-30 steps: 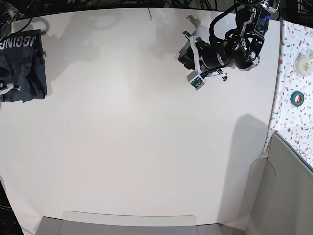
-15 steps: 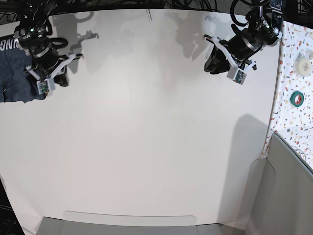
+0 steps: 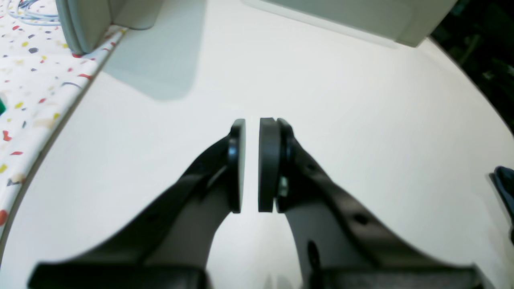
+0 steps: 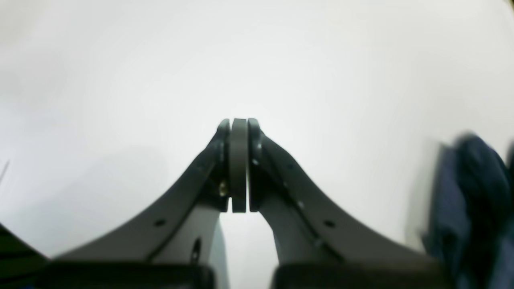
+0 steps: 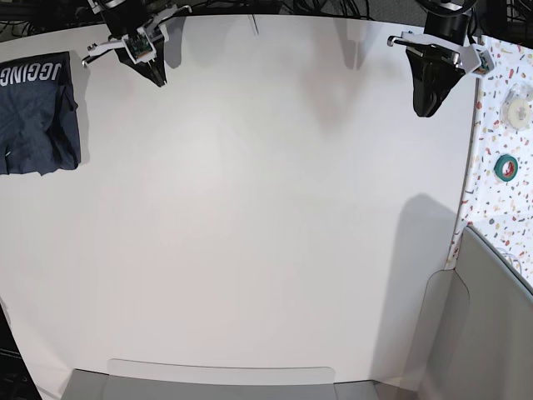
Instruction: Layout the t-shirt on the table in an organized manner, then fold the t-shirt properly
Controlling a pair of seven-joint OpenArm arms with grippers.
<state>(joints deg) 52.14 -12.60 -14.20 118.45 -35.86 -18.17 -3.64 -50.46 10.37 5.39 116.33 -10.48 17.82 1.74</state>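
The t-shirt lies folded at the table's far left edge, with white lettering on its top panel. In the right wrist view it is a blurred navy mass at the right edge, and the left wrist view catches a dark sliver of it. My right gripper hangs over the back edge to the right of the shirt, its pads pressed together on nothing. Over the back right corner my left gripper holds nothing, its jaws a narrow slit apart.
A speckled side surface borders the table on the right, carrying a green tape roll and a white roll. Grey panels stand at the near right corner. A flat grey piece lies along the front edge.
Both arms have drawn back to the table's far edge. The right arm has left the shirt, which lies uncovered. The left gripper's jaws have narrowed.
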